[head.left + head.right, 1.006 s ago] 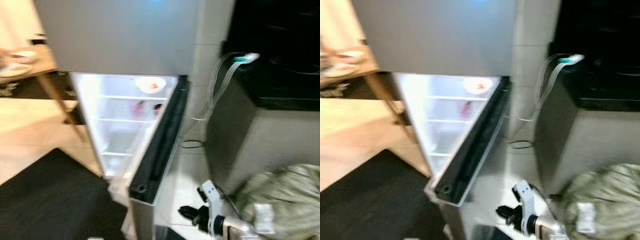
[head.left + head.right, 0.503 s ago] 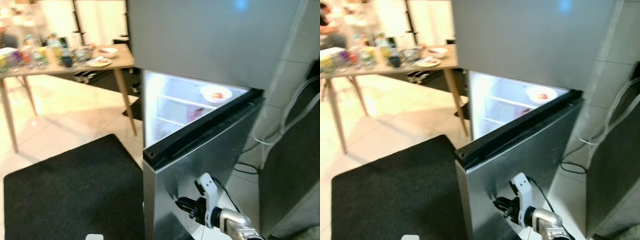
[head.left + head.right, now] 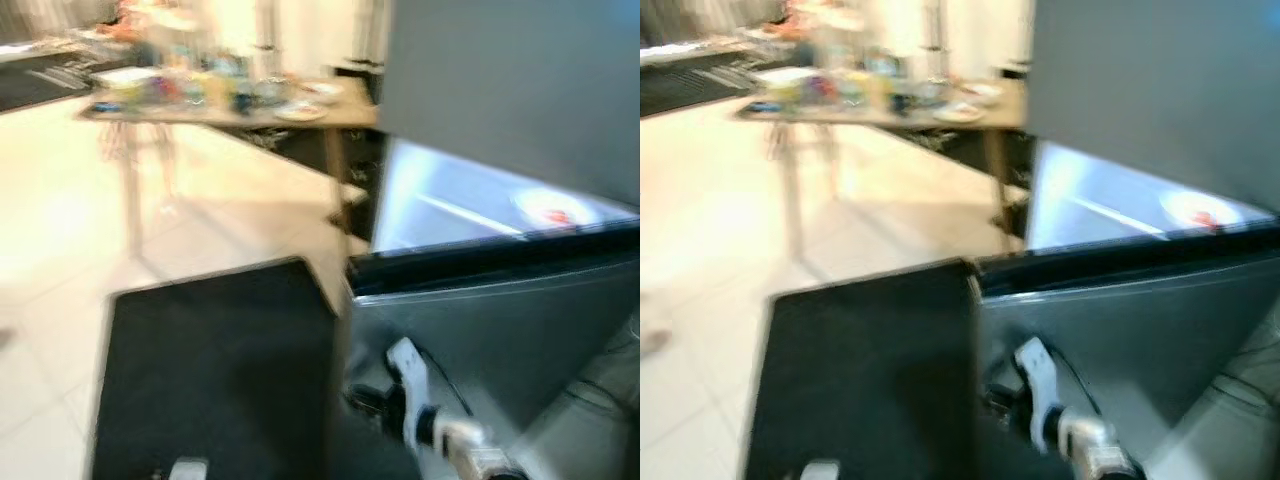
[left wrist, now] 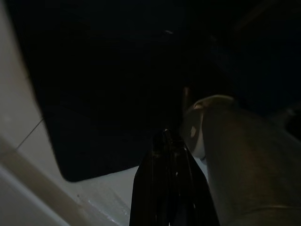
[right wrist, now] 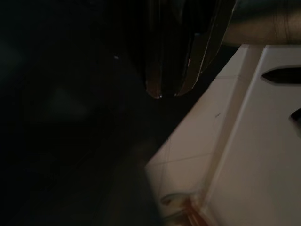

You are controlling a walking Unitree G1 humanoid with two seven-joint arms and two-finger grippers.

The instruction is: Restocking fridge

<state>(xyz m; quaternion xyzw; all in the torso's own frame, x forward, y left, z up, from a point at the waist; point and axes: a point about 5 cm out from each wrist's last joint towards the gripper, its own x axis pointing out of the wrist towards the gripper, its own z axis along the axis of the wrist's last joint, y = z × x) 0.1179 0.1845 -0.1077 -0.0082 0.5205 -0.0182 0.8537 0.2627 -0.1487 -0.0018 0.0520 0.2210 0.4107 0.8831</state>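
The grey fridge stands on the right with its lower door (image 3: pixel 500 320) swung open toward me. The lit white inside (image 3: pixel 450 200) shows shelves and a white plate with something red (image 3: pixel 552 208). The upper door (image 3: pixel 500 90) is closed. My right gripper (image 3: pixel 365 400) hangs low by the open door's near corner, holding nothing; in the right wrist view its fingers (image 5: pixel 155 70) lie close together over dark mat and pale tile. My left gripper (image 4: pixel 167 136) hangs idle, fingers together, above the dark mat. The head views are blurred.
A wooden table (image 3: pixel 240 110) with several bottles, cups and a plate stands at the back left on thin legs. A black mat (image 3: pixel 220 370) covers the floor before the fridge. Pale tiled floor (image 3: pixel 60 250) stretches left.
The camera has swung left: the fridge slid to the right of the picture and the table moved toward the middle. My right gripper stays low by the door.
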